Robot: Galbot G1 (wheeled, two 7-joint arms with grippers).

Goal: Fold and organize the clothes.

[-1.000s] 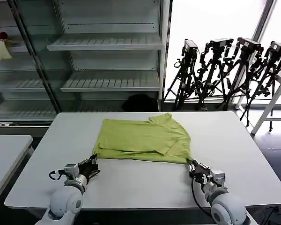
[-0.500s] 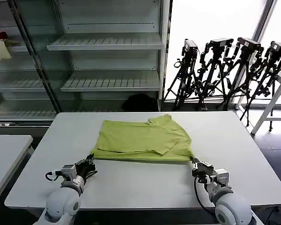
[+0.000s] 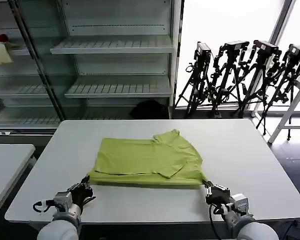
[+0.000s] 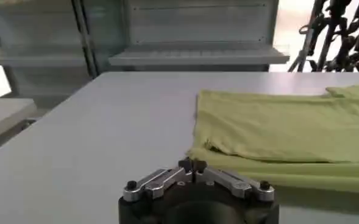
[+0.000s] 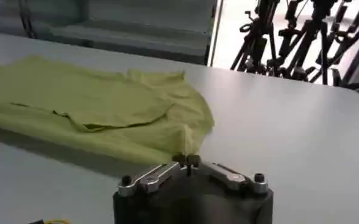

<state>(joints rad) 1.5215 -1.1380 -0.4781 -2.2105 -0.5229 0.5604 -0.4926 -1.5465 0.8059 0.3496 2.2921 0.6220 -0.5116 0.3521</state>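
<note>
A lime yellow-green T-shirt (image 3: 147,161) is lying partly folded in the middle of the white worktop (image 3: 250,150), its far portion doubled over onto the near one and a sleeve showing at the robot's right. The left gripper (image 3: 83,189) is sitting at the near left corner of the cloth and the right gripper (image 3: 208,186) at the near right corner, both low at the worktop's near edge. In each wrist view the fingers are pressed narrowly together with the tips right at the shirt's hem; in the right wrist view a pinched ridge of fabric is running into the tips, so that corner appears to be held. On the left the tips are meeting the corner of the hem (image 4: 194,159), and a hold there is likely, though the fabric between them is hard to make out.

The step in hand looks to be a two-handed pull or lift of the near hem, stretched taut between the two grippers, in the course of folding. The next move appears to call for both arms working evenly, keeping the hem level and the tension equal while carrying the edge to its place, then opening both pairs of fingers together so that the fold lies flat and square.
</note>
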